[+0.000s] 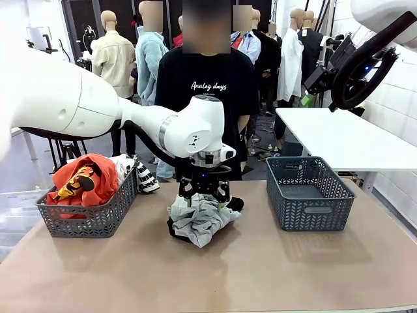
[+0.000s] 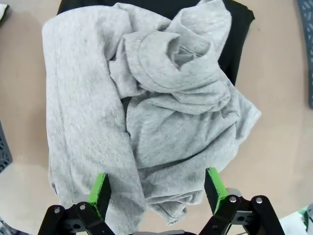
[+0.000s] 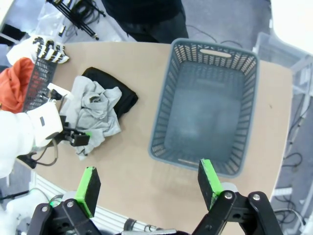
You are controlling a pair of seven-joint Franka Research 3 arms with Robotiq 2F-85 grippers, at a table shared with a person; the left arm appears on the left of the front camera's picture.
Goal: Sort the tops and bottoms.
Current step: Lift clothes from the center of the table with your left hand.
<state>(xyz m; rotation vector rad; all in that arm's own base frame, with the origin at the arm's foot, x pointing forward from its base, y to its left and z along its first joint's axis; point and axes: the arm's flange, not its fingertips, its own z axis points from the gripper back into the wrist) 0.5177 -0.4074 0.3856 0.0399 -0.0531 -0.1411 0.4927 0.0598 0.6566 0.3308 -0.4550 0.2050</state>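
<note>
**Sorting station, left to right across the counter**

At far left, a grey plastic left basket [image 1: 85,212] stands on the brown counter [image 1: 260,274]. It holds the crumpled orange top [image 1: 81,179] with its yellow-black graphic facing the camera. The white top [image 1: 140,173] with black print hangs over the basket's right rim.

In the middle, the grey top [image 1: 199,218] lies bunched on the counter, resting on the black bottoms [image 1: 234,204], which show at its far and right edges (in the left wrist view they form a dark band along the top of the pile). The left hand [image 1: 204,195] hangs directly over this pile, pointing down. Its green pads [image 2: 100,188] stand wide apart either side of the grey cloth's near edge, and nothing is pinched between them. Whether they touch the cloth cannot be told.

A person [image 1: 205,85] in a black tee stands behind the counter.

To the right sits the right basket [image 1: 306,195], well apart from the pile. The right hand [image 3: 146,183] is raised high above it, fingers spread open and holding nothing.
</note>
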